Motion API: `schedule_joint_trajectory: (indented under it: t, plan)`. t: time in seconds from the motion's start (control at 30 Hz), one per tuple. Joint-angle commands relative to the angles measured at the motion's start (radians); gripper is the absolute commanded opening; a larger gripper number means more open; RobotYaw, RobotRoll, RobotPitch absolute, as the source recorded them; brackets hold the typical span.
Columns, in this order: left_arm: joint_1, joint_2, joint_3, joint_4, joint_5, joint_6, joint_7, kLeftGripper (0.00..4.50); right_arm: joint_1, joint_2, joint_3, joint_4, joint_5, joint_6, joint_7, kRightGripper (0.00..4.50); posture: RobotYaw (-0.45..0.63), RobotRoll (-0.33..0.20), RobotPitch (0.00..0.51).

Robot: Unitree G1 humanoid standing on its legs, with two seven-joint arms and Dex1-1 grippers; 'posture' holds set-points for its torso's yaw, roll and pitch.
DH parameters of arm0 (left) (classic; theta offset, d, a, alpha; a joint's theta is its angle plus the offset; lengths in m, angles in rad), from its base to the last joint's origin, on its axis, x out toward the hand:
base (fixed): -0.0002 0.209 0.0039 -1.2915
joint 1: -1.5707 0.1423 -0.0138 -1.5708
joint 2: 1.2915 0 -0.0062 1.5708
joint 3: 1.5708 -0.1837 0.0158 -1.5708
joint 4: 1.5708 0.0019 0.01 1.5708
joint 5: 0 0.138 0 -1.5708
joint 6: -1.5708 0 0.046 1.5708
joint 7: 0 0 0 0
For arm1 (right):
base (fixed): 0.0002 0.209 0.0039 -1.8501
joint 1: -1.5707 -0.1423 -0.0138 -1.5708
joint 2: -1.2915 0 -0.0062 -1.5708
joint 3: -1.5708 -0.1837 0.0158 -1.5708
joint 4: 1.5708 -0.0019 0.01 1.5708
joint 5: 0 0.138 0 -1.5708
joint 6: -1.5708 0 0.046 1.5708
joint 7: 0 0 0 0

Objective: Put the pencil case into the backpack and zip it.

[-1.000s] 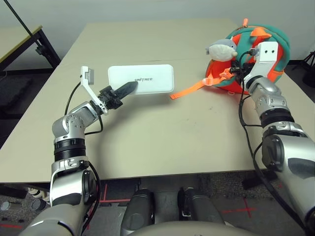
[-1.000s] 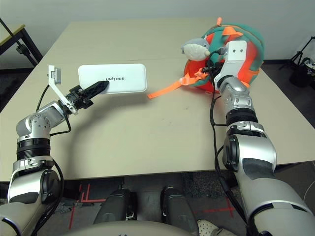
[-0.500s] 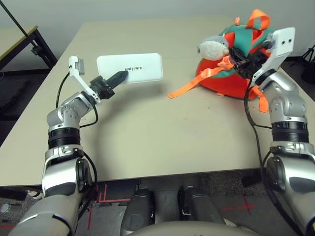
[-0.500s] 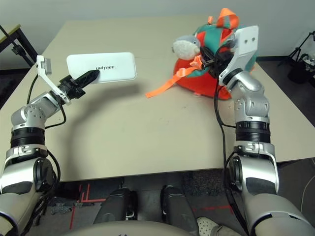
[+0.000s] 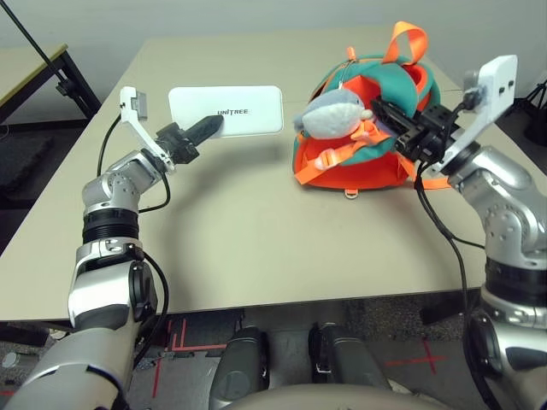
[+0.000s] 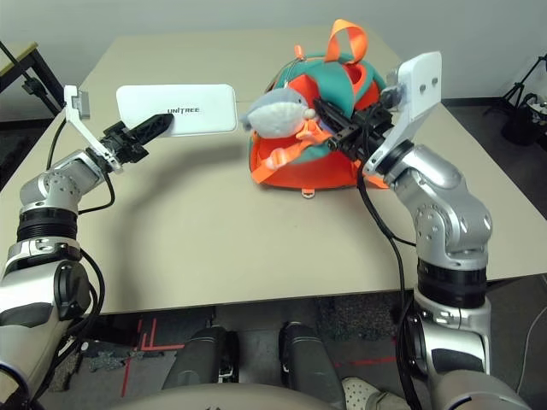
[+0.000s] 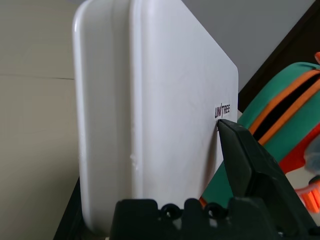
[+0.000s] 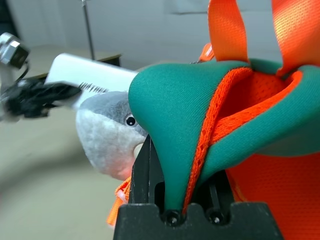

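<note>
The white pencil case [image 5: 244, 111] with dark lettering is held up on edge over the far left of the table. My left gripper [image 5: 209, 130] is shut on its near short end, one black finger [image 7: 250, 165] across the face by the lettering. The orange and teal backpack [image 5: 367, 166] stands in the table's middle right, its grey plush shark [image 5: 329, 113] hanging at the front. My right gripper [image 5: 382, 111] reaches in from the right and is shut on a teal, orange-lined edge of the backpack [image 8: 190, 100].
An orange webbing loop [image 5: 408, 43] sticks up from the top of the backpack. A second table [image 5: 34, 73] with black legs stands beyond the left edge. Bare tabletop [image 5: 256, 231] lies between the arms in front of the backpack.
My right gripper has pulled the backpack from the far right toward the middle of the table and turned it. The left gripper with the pencil case has shifted slightly left and back.
</note>
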Motion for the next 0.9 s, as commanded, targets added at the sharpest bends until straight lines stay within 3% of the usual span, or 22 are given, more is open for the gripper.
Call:
schedule_joint_trajectory:
  t: [0.03,0.23,0.47,0.7,0.9]
  plan:
    - [0.025,0.062,-0.015,-0.128,-0.016,0.044,-0.054,3.09,0.027,-0.021,-0.001,-0.102,0.098,0.03,0.036,0.14,0.06,0.0,0.074]
    - [0.039,0.131,-0.06,-0.264,-0.012,0.056,-0.132,3.09,0.086,-0.077,0.038,-0.073,0.098,0.023,0.103,0.14,0.1,0.0,0.074]
    - [0.04,0.147,-0.124,-0.332,0.011,0.022,-0.204,3.09,0.075,-0.093,0.07,-0.04,0.081,0.006,0.137,0.14,0.11,0.0,0.071]
    - [-0.073,0.068,-0.258,-0.237,0.119,-0.15,-0.25,3.09,0.062,-0.095,0.09,-0.016,0.074,-0.01,0.15,0.14,0.11,0.0,0.069]
    - [-0.209,-0.052,-0.357,-0.037,0.26,-0.415,-0.27,3.09,0.047,-0.109,0.104,-0.003,0.044,-0.028,0.156,0.14,0.07,0.0,0.062]
